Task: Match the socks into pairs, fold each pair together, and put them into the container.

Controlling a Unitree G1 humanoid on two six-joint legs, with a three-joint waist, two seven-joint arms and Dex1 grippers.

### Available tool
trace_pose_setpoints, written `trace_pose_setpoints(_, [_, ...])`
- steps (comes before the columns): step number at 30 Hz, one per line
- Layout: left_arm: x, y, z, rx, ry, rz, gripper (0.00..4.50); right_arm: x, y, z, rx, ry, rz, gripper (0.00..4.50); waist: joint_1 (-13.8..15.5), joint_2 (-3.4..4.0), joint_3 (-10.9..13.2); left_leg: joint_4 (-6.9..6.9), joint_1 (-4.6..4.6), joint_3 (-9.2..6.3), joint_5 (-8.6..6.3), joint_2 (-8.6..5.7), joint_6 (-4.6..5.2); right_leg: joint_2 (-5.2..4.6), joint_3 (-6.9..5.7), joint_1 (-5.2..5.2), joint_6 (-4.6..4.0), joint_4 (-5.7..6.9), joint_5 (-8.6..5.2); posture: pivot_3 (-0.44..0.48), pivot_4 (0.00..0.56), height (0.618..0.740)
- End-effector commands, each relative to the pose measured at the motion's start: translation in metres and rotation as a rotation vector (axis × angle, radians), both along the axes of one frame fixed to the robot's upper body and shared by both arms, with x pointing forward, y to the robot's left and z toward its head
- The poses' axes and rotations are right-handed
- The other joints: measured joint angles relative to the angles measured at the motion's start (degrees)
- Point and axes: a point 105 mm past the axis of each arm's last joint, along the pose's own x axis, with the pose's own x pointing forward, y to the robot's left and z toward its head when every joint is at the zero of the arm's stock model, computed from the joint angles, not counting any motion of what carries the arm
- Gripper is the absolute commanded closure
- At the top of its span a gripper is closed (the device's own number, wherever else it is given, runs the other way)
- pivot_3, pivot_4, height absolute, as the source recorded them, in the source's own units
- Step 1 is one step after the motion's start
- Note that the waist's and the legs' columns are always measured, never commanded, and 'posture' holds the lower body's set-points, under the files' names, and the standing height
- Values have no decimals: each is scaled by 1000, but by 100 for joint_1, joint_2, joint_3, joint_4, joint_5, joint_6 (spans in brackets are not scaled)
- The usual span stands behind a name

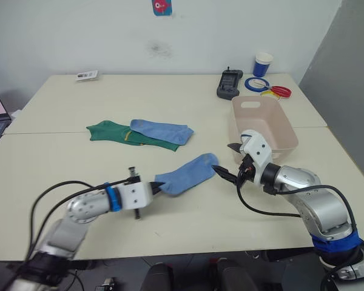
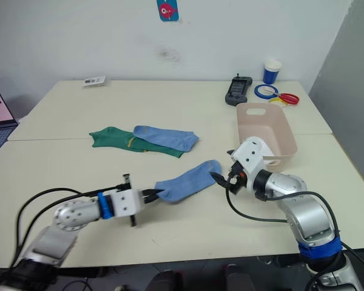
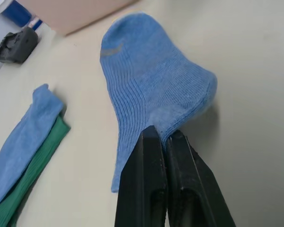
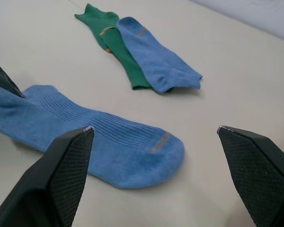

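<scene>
Your left gripper (image 1: 156,187) has its jaws clamped on the heel edge of a light blue sock (image 1: 187,174), its gripped end lifted off the surface (image 1: 60,157) near the front centre. From that sock, your right gripper (image 1: 224,174) sits just beside its toe end at about 3 o'clock, jaws spread wide apart and holding nothing; the right wrist view shows the toe lying between the two open fingers (image 4: 66,175), not touched by them.

At about 11 o'clock from the held sock, well apart from it, a second light blue sock (image 1: 162,131) lies overlapping a dark green sock (image 1: 118,133) with a small yellow mark.

The pink-beige container (image 1: 264,124) stands at about 1 o'clock from the held sock, just behind your right gripper. I cannot tell what, if anything, lies inside it.
</scene>
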Motion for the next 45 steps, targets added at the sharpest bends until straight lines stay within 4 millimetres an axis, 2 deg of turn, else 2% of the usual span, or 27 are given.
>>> trace_pose_setpoints(1, [6,26,7,58,-73,40,4479,-3,-1,-13,22,132,17,0,4,1,0,0,-1,2,0,0,0,0,-2,-1,0,0,0,0,150,740])
trace_pose_setpoints(3, [7,24,7,36,-77,37,4479,-3,-2,-23,39,224,-5,0,6,1,0,-1,-2,2,0,2,1,-1,-3,0,0,0,0,0,150,740])
trace_pose_setpoints(6, [1,21,7,8,-70,11,3883,-1,1,-31,94,322,-32,0,8,0,0,0,-9,3,-1,2,2,-3,-2,-3,0,-1,0,0,150,740])
trace_pose_setpoints(9, [-9,27,7,-4,-51,-2,2942,4,7,-31,187,408,-52,0,-10,0,0,-1,-8,3,-2,4,3,-7,1,-4,0,0,0,0,150,740])
trace_pose_setpoints(13, [-18,46,11,-55,20,65,1604,6,15,-34,236,485,-48,0,-23,0,0,-2,-4,2,-2,23,3,1,0,-8,-1,4,0,0,150,740])
trace_pose_setpoints(16, [-17,64,21,-226,125,231,653,11,24,-40,262,530,-61,0,-23,1,1,-2,-5,3,-2,38,3,10,-5,-9,-4,5,-1,0,150,740])
trace_pose_setpoints(18, [-17,71,20,-344,243,328,12,15,30,-46,261,546,-66,0,-24,1,1,-2,-4,2,-2,42,3,12,-6,-10,-3,5,-2,0,150,740])
trace_pose_setpoints(21, [-23,70,13,-457,394,402,12,21,39,-48,280,566,-65,0,-32,1,1,-2,-2,5,-2,43,2,13,0,-9,-3,3,-2,0,150,740])
trace_pose_setpoints(24, [-17,60,12,-572,486,449,12,27,42,-50,290,574,-78,0,-25,-1,-1,0,-2,3,-2,42,2,15,0,-9,-3,4,-2,0,150,740])
trace_pose_setpoints(27, [0,51,-3,-617,588,529,12,31,45,-50,304,577,-76,0,-11,-7,-5,0,-1,3,-2,46,2,32,-4,-6,-3,5,-2,0,150,740])
trace_pose_setpoints(29, [10,47,-10,-587,589,559,12,31,48,-51,306,580,-68,0,-9,-14,-9,1,-2,5,-2,47,2,59,-5,-5,-3,5,-1,0,150,740])
trace_pose_setpoints(32, [20,41,-18,-556,605,594,0,31,55,-50,328,587,-52,603,-27,-16,-10,1,-1,6,-2,55,2,66,8,-8,-4,4,-1,0,150,740])
trace_pose_setpoints(34, [20,37,-21,-522,623,583,0,31,57,-49,333,589,-46,1275,-25,-16,-10,0,-1,6,-2,60,2,72,8,-10,-5,4,0,0,150,740])
trace_pose_setpoints(35, [19,37,-22,-500,624,577,405,30,57,-49,333,588,-44,1684,-25,-15,-9,0,0,6,-2,66,2,77,7,-10,-7,5,1,0,150,740])
trace_pose_setpoints(38, [18,39,-22,-481,630,572,1207,29,56,-48,335,591,-42,2762,-18,-15,-9,-1,1,6,-2,74,2,83,3,-10,-15,6,1,0,150,740])
trace_pose_setpoints(42, [16,47,-18,-475,631,573,2507,27,57,-49,344,599,-30,4327,-19,-15,-9,-1,0,7,-2,73,2,83,9,-11,-16,4,1,0,150,740])
trace_pose_setpoints(43, [15,47,-17,-478,633,571,2792,27,57,-49,345,599,-28,4500,-19,-15,-9,-1,0,7,-2,73,2,82,9,-11,-16,4,1,0,150,740])
trace_pose_setpoints(45, [12,45,-13,-482,642,554,3418,27,58,-48,348,598,-26,4500,-21,-15,-9,-1,0,7,-2,73,2,82,8,-13,-16,4,1,0,150,740])
